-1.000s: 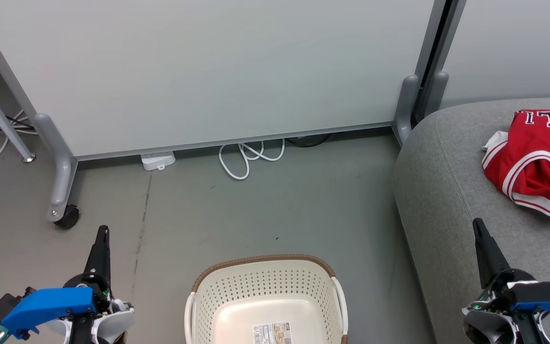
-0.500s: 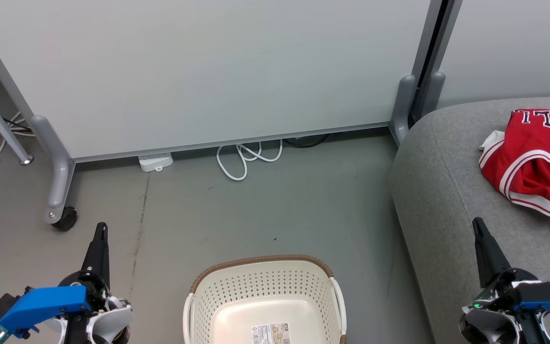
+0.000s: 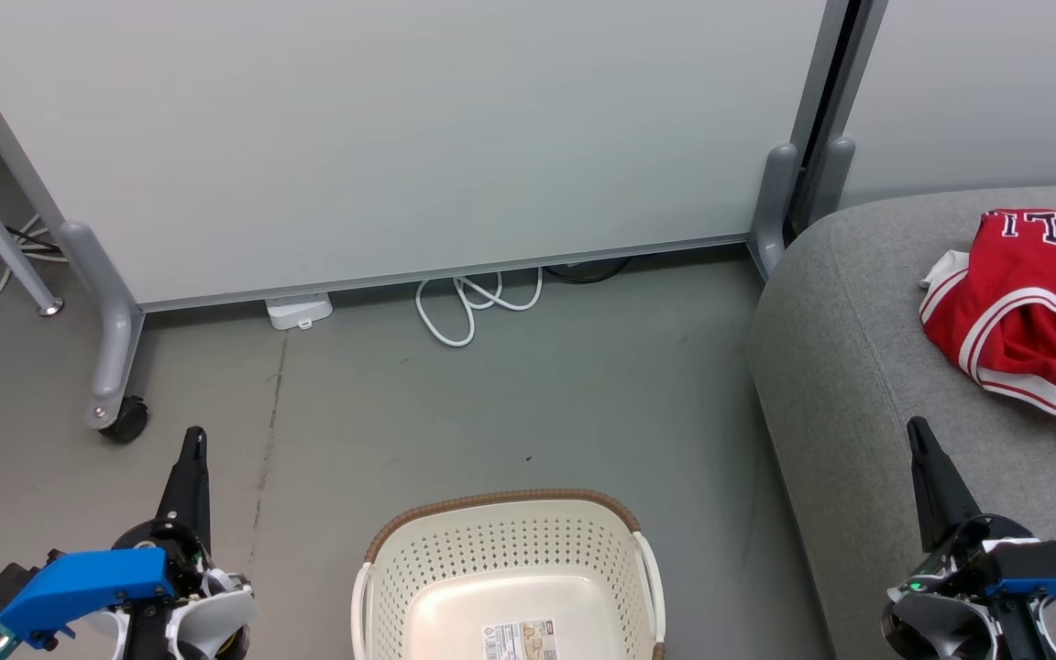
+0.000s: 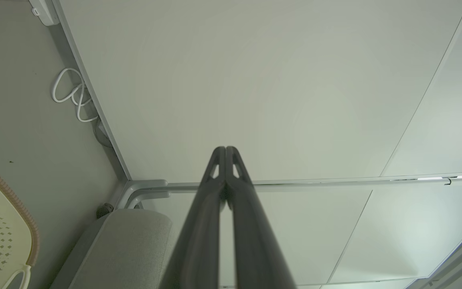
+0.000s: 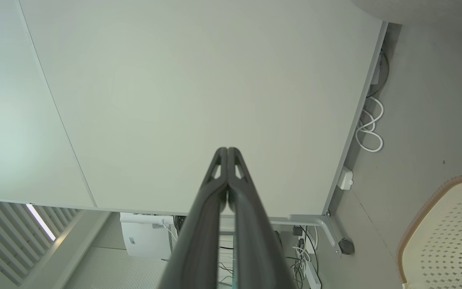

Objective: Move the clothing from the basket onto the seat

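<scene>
Clothing (image 3: 1023,312), red sports fabric with white stripes and lettering, lies bunched on the large grey upholstered sofa (image 3: 858,367), well apart from the cream perforated plastic basket (image 3: 510,550) with a brown woven-look rim, which stands on the grey floor (image 3: 491,394). The left gripper (image 3: 195,435) and right gripper (image 3: 918,426) both have their dark fingers pressed together tip to tip.

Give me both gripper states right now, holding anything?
Left gripper: closed, fingers pressed together, holding nothing.
Right gripper: closed, fingers pressed together, holding nothing.
</scene>
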Controlling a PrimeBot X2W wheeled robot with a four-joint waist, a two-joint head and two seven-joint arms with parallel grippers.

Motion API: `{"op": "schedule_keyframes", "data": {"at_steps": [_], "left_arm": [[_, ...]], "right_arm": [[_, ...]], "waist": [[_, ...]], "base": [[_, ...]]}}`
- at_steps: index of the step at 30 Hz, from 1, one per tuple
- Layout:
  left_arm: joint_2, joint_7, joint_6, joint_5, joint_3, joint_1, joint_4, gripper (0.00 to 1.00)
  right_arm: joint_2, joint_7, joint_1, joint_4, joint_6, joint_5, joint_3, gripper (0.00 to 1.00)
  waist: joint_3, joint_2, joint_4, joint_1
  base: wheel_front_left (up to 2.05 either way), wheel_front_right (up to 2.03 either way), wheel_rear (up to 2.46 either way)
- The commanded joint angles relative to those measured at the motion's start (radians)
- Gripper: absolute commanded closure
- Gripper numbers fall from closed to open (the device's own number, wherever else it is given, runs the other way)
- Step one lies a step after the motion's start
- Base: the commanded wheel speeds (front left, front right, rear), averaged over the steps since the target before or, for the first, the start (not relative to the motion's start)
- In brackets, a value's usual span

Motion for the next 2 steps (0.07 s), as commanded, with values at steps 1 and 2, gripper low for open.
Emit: {"op": "schedule_keyframes", "data": {"at_steps": [1, 2], "left_arm": [[0.0, 0.003, -0.01, -0.002, 0.003, -0.009, -0.004, 1.0], [0.0, 0.003, -0.01, -0.002, 0.003, -0.009, -0.004, 1.0]], "right_arm": [[-0.004, 0.004, -0.014, 0.001, 0.001, 0.003, -0.001, 1.0], [-0.004, 0.004, -0.014, 0.001, 0.001, 0.003, -0.001, 1.0]], "waist": [[0.0, 0.0, 0.0, -0.0001], [0.0, 0.0, 0.0, -0.0001]], "base": [[0.0, 0.0, 0.0], [0.0, 0.0, 0.0]]}}
